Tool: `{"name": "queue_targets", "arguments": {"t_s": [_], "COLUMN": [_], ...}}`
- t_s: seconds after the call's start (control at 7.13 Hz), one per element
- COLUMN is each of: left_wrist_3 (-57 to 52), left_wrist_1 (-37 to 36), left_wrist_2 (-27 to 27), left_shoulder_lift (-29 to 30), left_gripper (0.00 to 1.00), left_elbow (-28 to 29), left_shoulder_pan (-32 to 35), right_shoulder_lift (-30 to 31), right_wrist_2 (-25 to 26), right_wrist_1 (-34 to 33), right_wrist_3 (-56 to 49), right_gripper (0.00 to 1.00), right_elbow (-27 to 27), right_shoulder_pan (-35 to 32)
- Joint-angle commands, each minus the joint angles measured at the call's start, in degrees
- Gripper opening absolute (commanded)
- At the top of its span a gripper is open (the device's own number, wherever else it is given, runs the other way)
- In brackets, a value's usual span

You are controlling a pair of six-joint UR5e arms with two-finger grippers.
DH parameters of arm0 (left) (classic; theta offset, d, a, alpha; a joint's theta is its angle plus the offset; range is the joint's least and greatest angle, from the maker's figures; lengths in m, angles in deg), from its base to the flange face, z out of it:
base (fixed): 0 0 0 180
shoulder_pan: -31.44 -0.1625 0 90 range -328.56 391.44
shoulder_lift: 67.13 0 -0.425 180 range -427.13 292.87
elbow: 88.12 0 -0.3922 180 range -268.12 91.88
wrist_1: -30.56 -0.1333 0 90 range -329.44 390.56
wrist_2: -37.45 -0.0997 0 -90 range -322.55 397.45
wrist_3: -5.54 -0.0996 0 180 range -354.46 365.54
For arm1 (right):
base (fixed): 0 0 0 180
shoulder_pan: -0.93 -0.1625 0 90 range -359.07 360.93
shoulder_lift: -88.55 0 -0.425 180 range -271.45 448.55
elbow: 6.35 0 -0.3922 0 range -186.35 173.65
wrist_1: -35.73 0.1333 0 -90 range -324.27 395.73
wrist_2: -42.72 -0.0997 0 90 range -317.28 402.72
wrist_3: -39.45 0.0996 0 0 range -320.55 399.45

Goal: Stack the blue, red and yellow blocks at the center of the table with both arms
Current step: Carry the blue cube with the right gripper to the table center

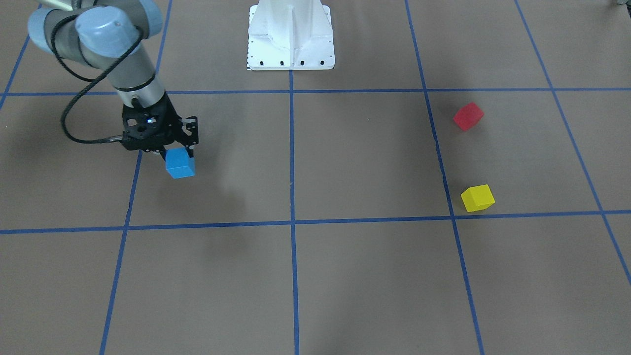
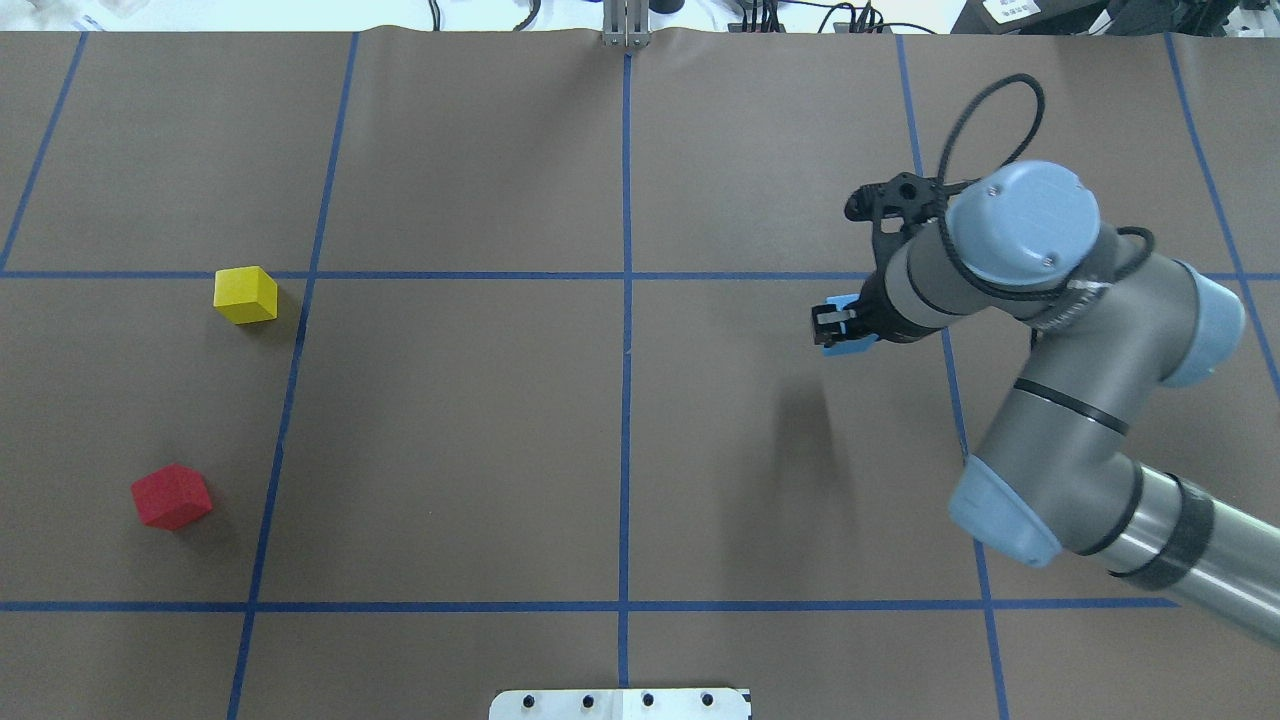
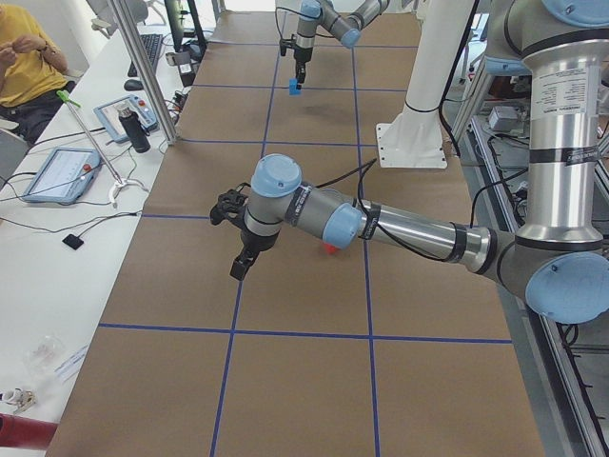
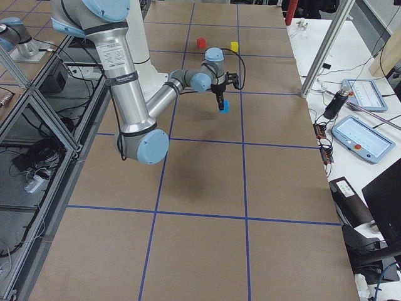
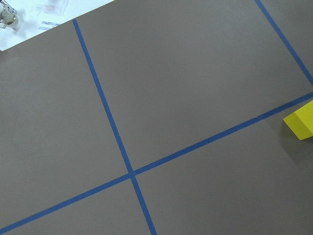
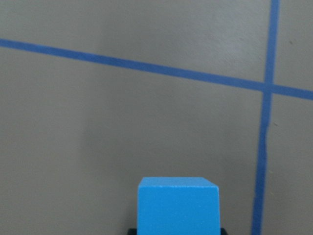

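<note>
Seen from the operators' side of the brown-papered table (image 1: 345, 276), with everything placed against the robot's white pedestal (image 1: 291, 34) at the far edge. Nearest the viewer, the yellow block (image 1: 477, 198) sits on the paper on the pedestal's left-arm side, well out from it and just behind a blue tape line (image 1: 374, 218). Further back, on the pedestal's other side, the right gripper (image 1: 177, 153) points straight down with its two black fingers closed against opposite faces of the blue block (image 1: 180, 165). The block hangs below the fingers, clear of the paper, with its soft shadow falling apart from it on the table. The right wrist camera shows the blue block filling the bottom of its picture, with tape lines on the table beyond. Further back again, the red block (image 1: 468, 116) rests on the paper on the same side as the yellow one, nearer the pedestal and turned at an angle to the tape grid. The left gripper (image 3: 243, 265) appears only in the side camera, hanging over the table out from the pedestal, near the red block. I cannot tell whether its fingers are parted or closed. Its wrist camera catches one corner of the yellow block.
</note>
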Motion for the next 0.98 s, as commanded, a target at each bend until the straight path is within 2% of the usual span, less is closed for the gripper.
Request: {"name": "queue_targets", "arguments": {"t_s": [0.0,0.28,0.56,0.7,0.84], "left_wrist_3": [0.03,0.03,0.03,0.03,0.03], "left_wrist_1": [0.00,-0.09,0.00,0.00,0.00], "left_wrist_2": [0.00,0.00,0.00,0.00,0.00], "left_shoulder_lift": [-0.03,-0.03,0.05,0.05,0.05], "left_gripper": [1.00,1.00,1.00,1.00,1.00], "left_elbow": [0.25,0.25,0.25,0.25,0.25], "left_shoulder_pan": [-0.06,-0.06,-0.06,-0.07,-0.07], "right_shoulder_lift": [-15.81,-25.25,-25.46,-25.29,-24.68], "right_wrist_2": [0.56,5.10,6.45,8.02,10.21], "right_wrist_1": [-5.34,-3.77,2.64,2.66,2.66], "right_wrist_3": [10.87,16.44,15.94,15.33,14.19], "right_gripper": [0.00,0.00,0.04,0.37,0.54], "right_elbow": [-10.62,-22.41,-27.46,-27.39,-27.47], "right_shoulder_pan": [4.18,9.10,11.58,12.02,12.37]}}
